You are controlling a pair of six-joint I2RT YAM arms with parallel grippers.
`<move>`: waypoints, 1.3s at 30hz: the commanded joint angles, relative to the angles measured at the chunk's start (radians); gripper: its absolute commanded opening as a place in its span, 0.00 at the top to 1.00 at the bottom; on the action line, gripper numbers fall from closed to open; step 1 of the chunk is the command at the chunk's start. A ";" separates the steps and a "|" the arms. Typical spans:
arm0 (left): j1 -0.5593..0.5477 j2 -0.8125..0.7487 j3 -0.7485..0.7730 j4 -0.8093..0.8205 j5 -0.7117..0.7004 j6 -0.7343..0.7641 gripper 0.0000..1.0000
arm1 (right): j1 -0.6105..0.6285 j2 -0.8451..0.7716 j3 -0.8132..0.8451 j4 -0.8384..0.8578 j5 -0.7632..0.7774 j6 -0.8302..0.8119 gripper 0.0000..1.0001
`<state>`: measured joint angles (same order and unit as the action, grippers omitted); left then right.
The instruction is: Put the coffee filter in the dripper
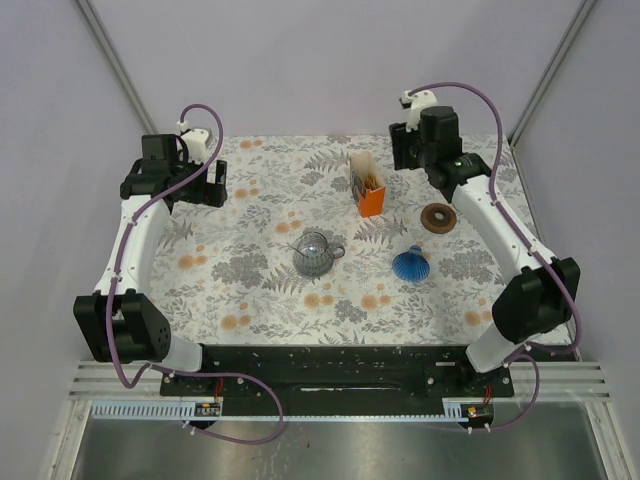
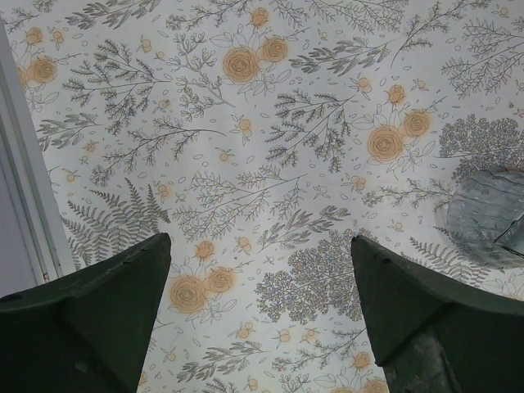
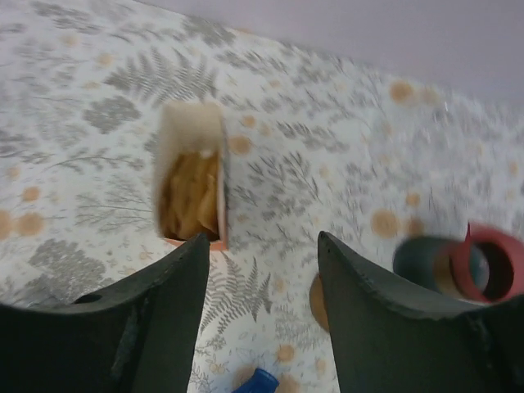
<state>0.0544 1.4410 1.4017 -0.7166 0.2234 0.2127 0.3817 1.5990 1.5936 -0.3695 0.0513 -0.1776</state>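
Brown paper coffee filters (image 1: 371, 180) stand upright as a tight stack inside an orange open-topped box (image 1: 370, 205), at about 1 o'clock from the table's centre; their upper edges sit below the box rim. The translucent blue ribbed cone dripper (image 1: 411, 265) rests on the table at about 4 o'clock from centre, well apart from the box, at its 5 o'clock. It holds no filter, and whether it stands or lies cannot be told.

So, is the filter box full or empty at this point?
Not empty. The filter box stands upright with its top open, and brown paper filters show inside it. How many there are cannot be told.
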 commanded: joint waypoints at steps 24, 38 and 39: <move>0.009 -0.042 -0.001 0.011 -0.006 0.002 0.04 | -0.343 0.403 -0.113 -0.135 0.209 0.445 0.45; 0.009 -0.033 0.005 0.013 -0.003 0.004 0.04 | -0.354 0.475 -0.095 -0.164 0.154 0.420 0.92; 0.009 -0.031 0.005 0.013 0.001 0.002 0.04 | -0.356 0.463 -0.096 -0.172 0.154 0.414 0.96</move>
<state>0.0555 1.4395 1.3983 -0.7174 0.2241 0.2131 0.0296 2.0529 1.4891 -0.5182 0.2436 0.2359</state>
